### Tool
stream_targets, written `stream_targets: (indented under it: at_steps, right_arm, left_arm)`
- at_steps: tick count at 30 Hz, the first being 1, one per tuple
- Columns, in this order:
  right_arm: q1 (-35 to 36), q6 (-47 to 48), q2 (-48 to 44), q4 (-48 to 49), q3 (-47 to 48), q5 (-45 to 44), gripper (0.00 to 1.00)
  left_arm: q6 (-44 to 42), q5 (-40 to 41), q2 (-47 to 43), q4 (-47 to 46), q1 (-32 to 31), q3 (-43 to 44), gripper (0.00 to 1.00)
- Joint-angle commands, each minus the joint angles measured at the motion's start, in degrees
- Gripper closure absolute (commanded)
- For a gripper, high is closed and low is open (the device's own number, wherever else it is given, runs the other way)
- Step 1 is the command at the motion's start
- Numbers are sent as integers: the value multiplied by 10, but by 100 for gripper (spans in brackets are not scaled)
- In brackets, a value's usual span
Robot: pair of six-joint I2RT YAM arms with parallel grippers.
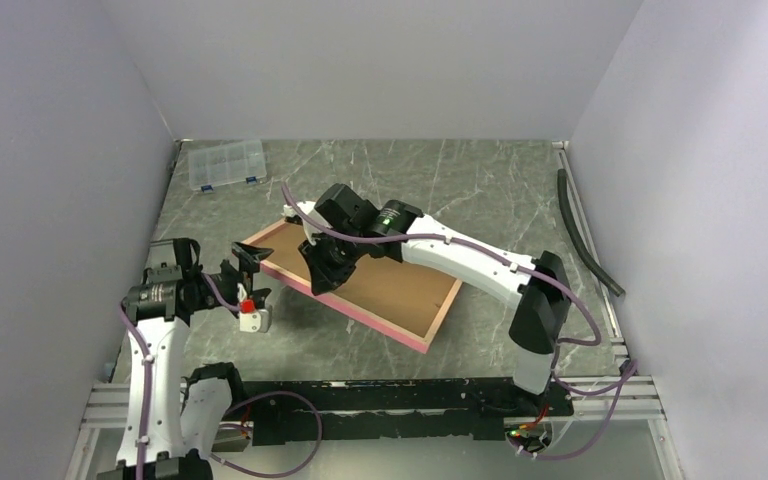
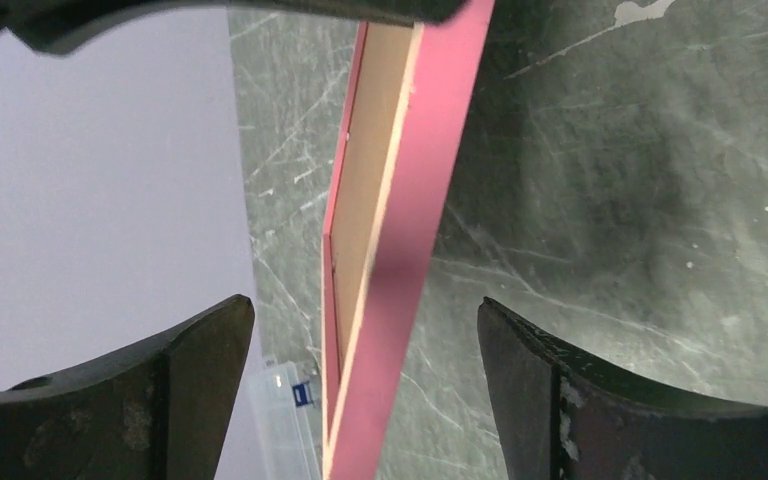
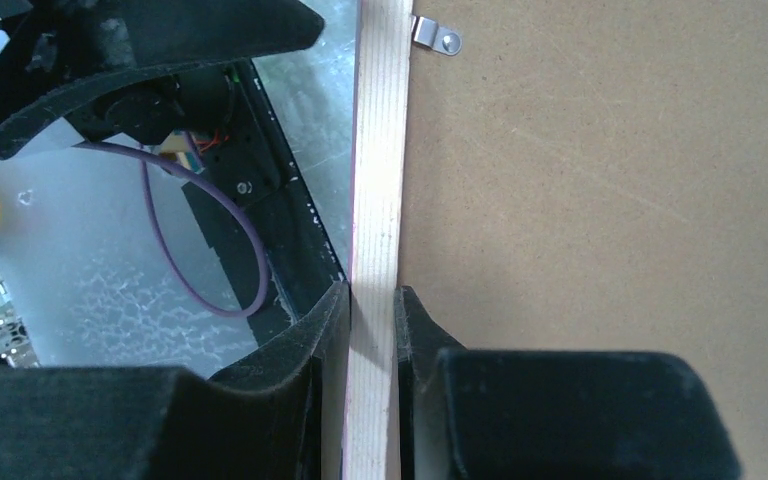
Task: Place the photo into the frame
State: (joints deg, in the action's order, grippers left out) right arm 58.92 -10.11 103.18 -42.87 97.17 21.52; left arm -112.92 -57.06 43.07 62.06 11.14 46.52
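Observation:
The frame point(image 1: 392, 331) lies back-up in mid-table, its pink edge showing around a brown backing board point(image 1: 390, 285). Its long front side is lifted off the table. My right gripper point(image 1: 322, 278) is shut on that side's pale wooden rail point(image 3: 380, 150), one finger point(image 3: 325, 320) outside it and one over the backing board point(image 3: 610, 200). My left gripper point(image 1: 250, 262) stands open just left of the frame's left corner. The pink rim point(image 2: 410, 250) runs between its wide-apart jaws point(image 2: 365, 303) without touching either. The photo is hidden or out of view.
A clear plastic organiser box point(image 1: 226, 164) sits at the back left and also shows beyond the frame point(image 2: 285, 420). A black hose point(image 1: 585, 235) lies along the right wall. A small metal clip point(image 3: 435, 38) is fixed on the frame's back.

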Motion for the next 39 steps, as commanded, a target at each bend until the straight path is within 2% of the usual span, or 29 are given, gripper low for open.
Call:
stream_targets:
  at_steps: [1,7,13,15,17,20,22,25,28,33,39]
  right_arm:
    - [-2,-11,3,5,79,56,100]
    - [-11,-15,19,-14,122,59,100]
    - [-26,-20,16,-13,130,68,100]
    - [-34,-15,11,-17,132,62,90]
    - [-42,-9,3,-16,128,56,74]
    - [-46,18,-13,-30,128,21,43]
    - [-46,53,-21,-64,139,-5,29]
    - [-46,112,-37,-100,142,-24,15]
    - [-34,171,-56,-127,127,-90,10]
    - [5,270,-113,-77,24,-208,9]
    - [7,315,-119,-51,-2,-213,9]
  left_arm:
    - [-144,-30,34,-23,-36,37,17]
    - [-77,38,70,-45,-126,81,40]
    - [-52,77,102,-37,-156,111,68]
    - [-38,83,104,-48,-162,111,81]
    - [-12,85,107,-60,-169,115,88]
    - [25,89,117,-81,-175,126,92]
    - [52,87,124,-91,-177,139,93]
    - [107,78,139,-105,-178,165,94]
    - [136,73,151,-102,-178,188,95]
    - [154,67,151,-112,-178,191,95]
    - [175,63,150,-129,-178,192,95]
